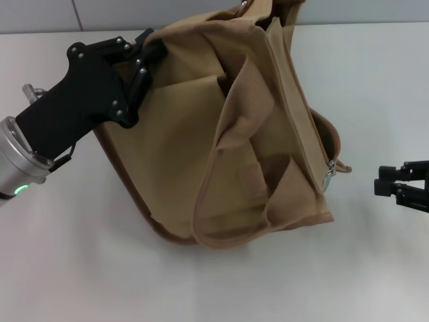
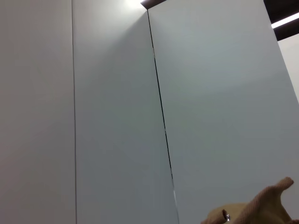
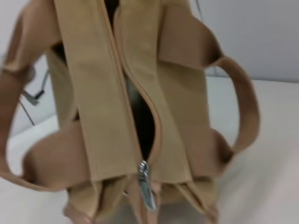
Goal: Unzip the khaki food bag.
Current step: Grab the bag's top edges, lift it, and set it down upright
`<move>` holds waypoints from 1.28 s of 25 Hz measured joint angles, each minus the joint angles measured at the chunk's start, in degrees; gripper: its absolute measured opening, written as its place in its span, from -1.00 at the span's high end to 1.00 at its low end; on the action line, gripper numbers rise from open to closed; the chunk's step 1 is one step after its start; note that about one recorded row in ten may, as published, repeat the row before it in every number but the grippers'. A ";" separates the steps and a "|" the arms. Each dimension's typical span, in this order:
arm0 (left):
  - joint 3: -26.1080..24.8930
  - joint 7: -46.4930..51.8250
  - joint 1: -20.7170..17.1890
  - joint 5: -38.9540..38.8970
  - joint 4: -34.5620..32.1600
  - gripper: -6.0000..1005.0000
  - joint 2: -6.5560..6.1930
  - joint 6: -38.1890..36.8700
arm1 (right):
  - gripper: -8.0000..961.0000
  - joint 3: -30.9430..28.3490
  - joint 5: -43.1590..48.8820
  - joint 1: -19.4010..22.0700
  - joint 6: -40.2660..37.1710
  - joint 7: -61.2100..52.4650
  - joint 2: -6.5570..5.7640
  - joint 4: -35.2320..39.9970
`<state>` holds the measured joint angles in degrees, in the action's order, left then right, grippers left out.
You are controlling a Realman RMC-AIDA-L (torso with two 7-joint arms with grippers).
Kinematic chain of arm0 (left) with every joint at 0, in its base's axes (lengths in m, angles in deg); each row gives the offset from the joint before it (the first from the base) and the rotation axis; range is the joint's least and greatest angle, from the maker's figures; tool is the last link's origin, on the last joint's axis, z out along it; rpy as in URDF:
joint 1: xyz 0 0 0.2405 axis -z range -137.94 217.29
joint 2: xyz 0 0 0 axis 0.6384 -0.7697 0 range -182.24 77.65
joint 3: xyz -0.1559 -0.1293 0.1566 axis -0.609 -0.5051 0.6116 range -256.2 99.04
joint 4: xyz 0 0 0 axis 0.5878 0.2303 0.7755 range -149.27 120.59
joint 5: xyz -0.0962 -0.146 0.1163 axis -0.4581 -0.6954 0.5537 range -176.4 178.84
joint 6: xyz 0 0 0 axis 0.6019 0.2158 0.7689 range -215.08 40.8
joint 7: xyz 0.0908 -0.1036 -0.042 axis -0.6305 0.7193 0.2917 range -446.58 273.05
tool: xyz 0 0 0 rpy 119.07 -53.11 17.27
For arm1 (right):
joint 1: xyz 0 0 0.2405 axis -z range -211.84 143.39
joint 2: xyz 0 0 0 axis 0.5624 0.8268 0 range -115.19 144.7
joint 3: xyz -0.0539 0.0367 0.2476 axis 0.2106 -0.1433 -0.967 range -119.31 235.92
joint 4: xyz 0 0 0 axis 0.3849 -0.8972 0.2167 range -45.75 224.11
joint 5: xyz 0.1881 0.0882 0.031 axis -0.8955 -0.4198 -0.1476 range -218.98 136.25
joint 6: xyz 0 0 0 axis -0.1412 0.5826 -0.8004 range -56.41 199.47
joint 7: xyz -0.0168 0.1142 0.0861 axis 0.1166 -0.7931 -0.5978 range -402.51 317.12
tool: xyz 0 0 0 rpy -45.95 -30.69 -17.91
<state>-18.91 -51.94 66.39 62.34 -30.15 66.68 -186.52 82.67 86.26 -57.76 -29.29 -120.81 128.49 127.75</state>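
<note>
Now khaki food bag (image 1: 201, 161) — left gripper (image 1: 151, 50) at its corner, right gripper (image 1: 395, 184) apart.

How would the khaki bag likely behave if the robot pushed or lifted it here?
Probably floppy: the khaki food bag lies on its side with creased canvas and slack handles. Likely light, apparently empty through the open zipper. The left tool pins one corner; the right tool sits clear.

Khaki food bag (image 1: 221, 134) on its side on table (image 1: 375, 80), between the two grippers. Left gripper (image 1: 144, 57) at bag's far-left corner, jaws against the fabric. Zipper pull (image 1: 330, 177) at bag's right end, w/ right gripper (image 1: 395, 186) just right of it, apart, not touching. Handle (image 1: 234, 134) lies across bag's upper face.
</note>
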 joint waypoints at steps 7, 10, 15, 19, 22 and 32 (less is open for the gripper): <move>0.00 0.72 0.20 -0.14 0.02 0.89 0.03 0.04 | 0.12 -0.61 -0.26 -1.39 2.67 6.60 2.50 0.80; 0.00 0.84 0.22 -0.14 0.07 0.89 0.03 0.10 | -0.07 -0.46 -0.70 -2.11 3.88 9.06 3.89 1.14; 0.00 1.26 0.43 -0.19 0.08 0.89 0.03 0.24 | -0.06 0.01 -0.91 -3.86 7.20 11.57 5.22 0.41; 0.00 1.26 0.57 -0.30 0.08 0.89 -0.03 0.61 | -0.05 0.09 -2.94 -4.48 7.39 14.75 5.28 -1.27; 0.00 1.26 0.64 -0.37 0.08 0.89 -0.05 1.00 | 0.01 0.25 -4.12 -4.34 7.08 16.00 5.27 -1.49; -0.08 1.24 1.06 -0.52 0.08 0.89 -0.06 1.43 | 0.63 0.24 -3.96 -4.65 7.11 16.00 4.83 -1.56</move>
<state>-18.99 -50.70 67.45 61.82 -30.08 66.61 -185.09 82.91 82.31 -62.40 -22.18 -104.81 133.32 126.19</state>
